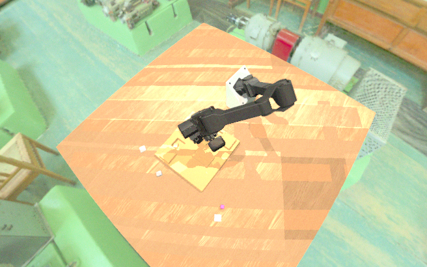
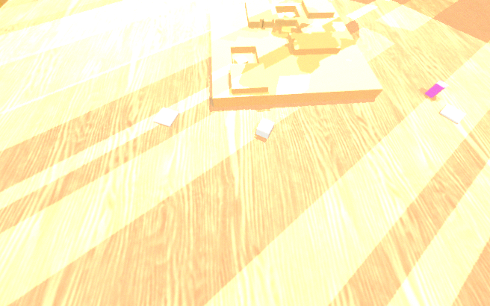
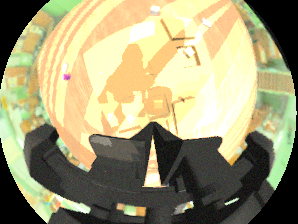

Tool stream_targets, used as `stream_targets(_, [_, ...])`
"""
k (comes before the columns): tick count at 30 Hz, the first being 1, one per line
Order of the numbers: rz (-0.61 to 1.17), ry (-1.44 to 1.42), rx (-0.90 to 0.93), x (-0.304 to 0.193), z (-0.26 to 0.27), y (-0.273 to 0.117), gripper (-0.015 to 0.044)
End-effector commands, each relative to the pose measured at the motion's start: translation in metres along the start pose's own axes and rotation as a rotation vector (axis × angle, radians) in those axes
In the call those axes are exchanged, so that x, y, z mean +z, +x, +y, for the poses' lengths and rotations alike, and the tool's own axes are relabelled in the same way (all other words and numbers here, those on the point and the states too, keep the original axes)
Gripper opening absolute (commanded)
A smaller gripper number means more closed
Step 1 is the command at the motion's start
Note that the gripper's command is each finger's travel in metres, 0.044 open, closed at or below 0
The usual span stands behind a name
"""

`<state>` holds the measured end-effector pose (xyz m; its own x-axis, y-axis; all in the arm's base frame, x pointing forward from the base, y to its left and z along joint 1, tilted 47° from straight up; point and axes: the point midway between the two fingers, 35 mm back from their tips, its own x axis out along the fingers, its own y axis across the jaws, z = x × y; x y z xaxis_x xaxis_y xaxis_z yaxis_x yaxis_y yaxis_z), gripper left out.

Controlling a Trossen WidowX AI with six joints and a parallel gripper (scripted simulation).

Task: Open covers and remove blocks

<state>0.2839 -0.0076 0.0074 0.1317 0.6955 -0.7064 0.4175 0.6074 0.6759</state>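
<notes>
The pale wooden puzzle board [image 1: 202,180] [image 2: 338,75] lies mid-table. In the exterior view, its front-left well [image 2: 243,49] is uncovered, with a cover [image 2: 249,78] on its near side; a bright patch inside could be lit floor or a block. Farther back, two more openings show beside a middle cover [image 2: 315,42] and a back-right cover [image 2: 318,8]; their contents are unclear. Small white blocks [image 1: 142,148] [image 2: 166,116] [image 1: 158,173] [image 2: 264,128] [image 1: 217,217] [image 2: 452,113] and a magenta block [image 1: 221,206] [image 2: 434,89] [image 3: 66,77] rest on the table, off the board. My gripper [image 3: 153,126] is shut and empty above the board's rear part.
The arm reaches over from its white base plate [image 1: 233,96] behind the board and hides some of the board's rear in the top view. Raised covers and ledges stand up from the board's face. Shadows and glare blur its detail.
</notes>
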Motion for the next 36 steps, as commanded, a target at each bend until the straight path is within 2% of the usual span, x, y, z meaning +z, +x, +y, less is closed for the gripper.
stream_targets(1, [-0.003,0.735,0.027,0.016,0.04,-0.008,0.0])
stream_targets(10, [0.008,1.197,0.031,0.021,0.061,-0.009,0.0])
stream_targets(36, [0.008,1.208,0.031,0.021,0.061,-0.009,0.0])
